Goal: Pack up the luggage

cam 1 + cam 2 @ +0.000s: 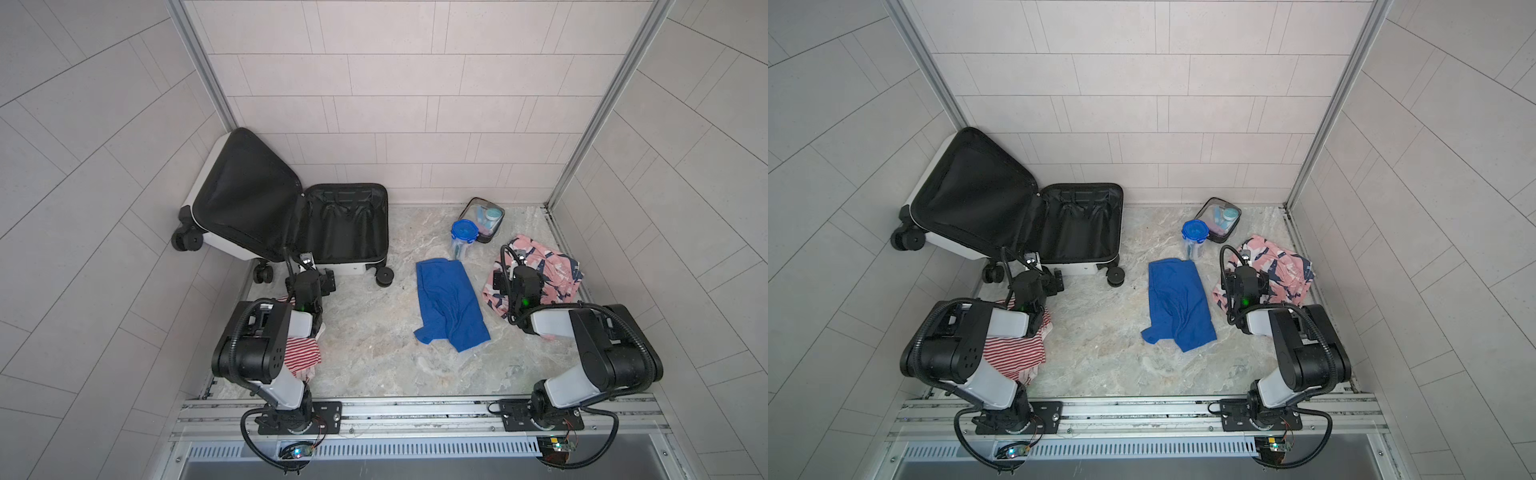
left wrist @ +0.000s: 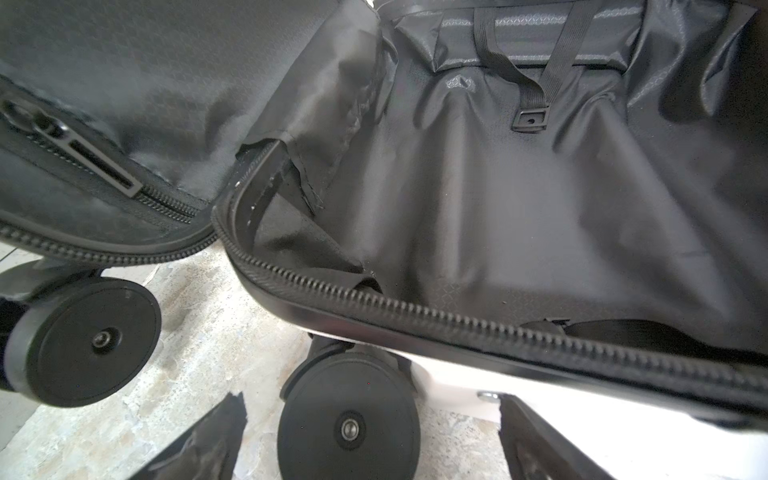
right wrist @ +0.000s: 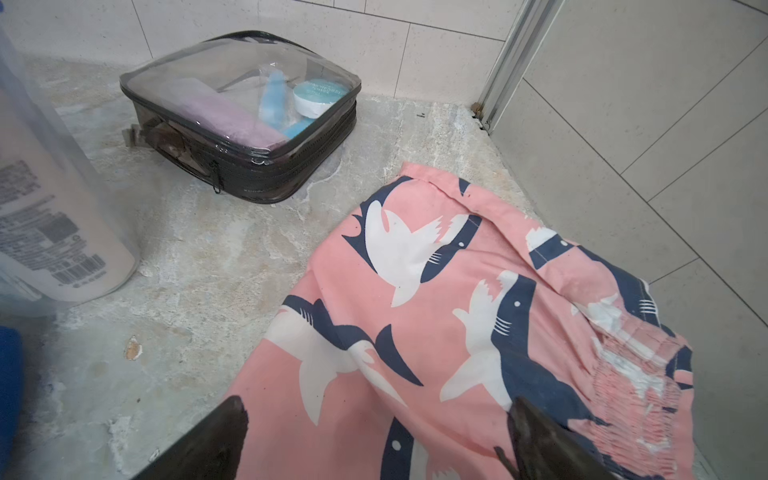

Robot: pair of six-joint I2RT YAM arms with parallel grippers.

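- I saw my left tool spread wide and empty, at the near edge of the open luggage.
- My right tool hung wide, empty, over pink shark-print cloth.

1x luggage, 3x clothes: blue shirt, pink shark-print shorts, red-striped top, 1x clear pouch, 1x blue-lid tub

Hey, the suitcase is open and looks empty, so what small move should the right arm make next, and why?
Probably lower the right gripper onto the pink shark-print shorts and close on a fold. Its jaws stand open over that cloth, and the luggage lies open with only bare black lining showing, so nothing is packed yet.
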